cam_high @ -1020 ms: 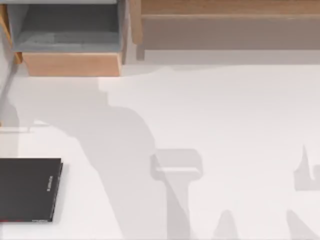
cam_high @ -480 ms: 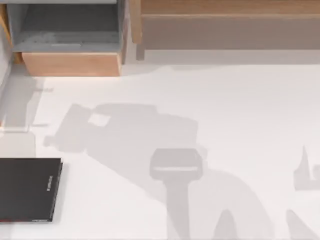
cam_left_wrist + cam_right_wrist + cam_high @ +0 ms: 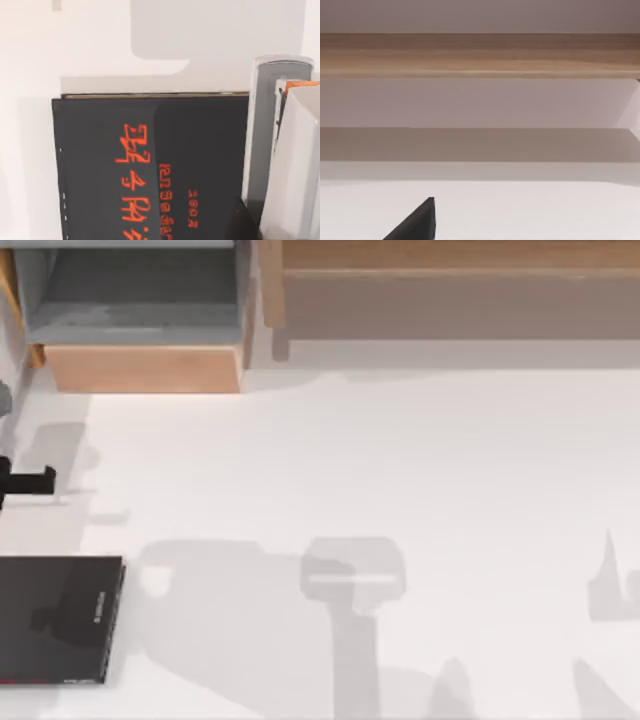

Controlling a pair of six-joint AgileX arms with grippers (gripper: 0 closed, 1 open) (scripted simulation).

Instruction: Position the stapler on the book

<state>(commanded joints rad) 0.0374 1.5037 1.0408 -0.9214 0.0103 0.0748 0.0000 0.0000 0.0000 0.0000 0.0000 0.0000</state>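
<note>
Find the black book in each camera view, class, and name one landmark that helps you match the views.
Top view: the book lies flat at the lower left of the white table.
Left wrist view: the book lies close below the camera, its cover's red lettering showing, beside a grey and white object.
Right wrist view: a black corner shows; I cannot tell whether it is the book.
Shared landmark: the white table.
</note>
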